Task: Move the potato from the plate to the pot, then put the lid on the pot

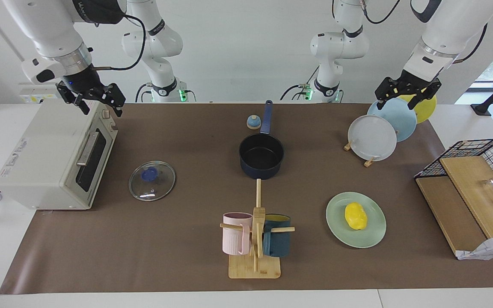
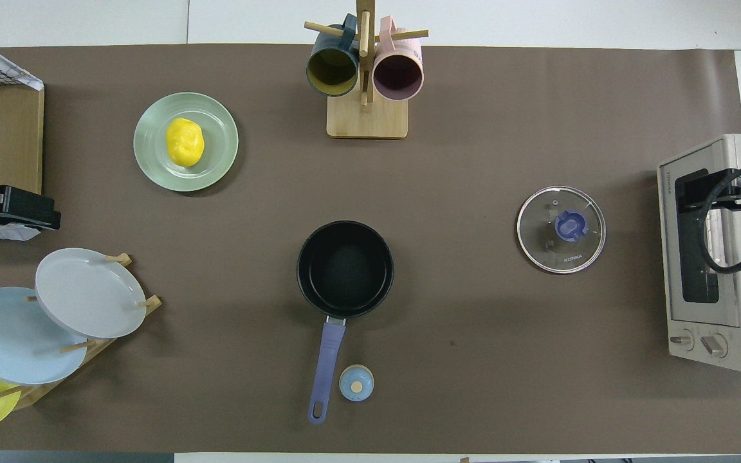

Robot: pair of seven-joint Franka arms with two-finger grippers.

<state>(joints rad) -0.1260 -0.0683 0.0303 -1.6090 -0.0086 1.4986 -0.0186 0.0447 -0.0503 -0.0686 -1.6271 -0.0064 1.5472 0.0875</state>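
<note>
With the potato (image 1: pixel 355 216) on the plate (image 1: pixel 372 237) at lower right, both tools hang spread and empty: left tool (image 1: pixel 405 95) upper right, right tool (image 1: pixel 93 99) upper left.

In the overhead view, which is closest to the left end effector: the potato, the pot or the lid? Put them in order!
From the left end effector, raised at its own end of the table:
1. Potato, on the green plate.
2. Pot, mid-table.
3. Lid, near the toaster oven.
</note>
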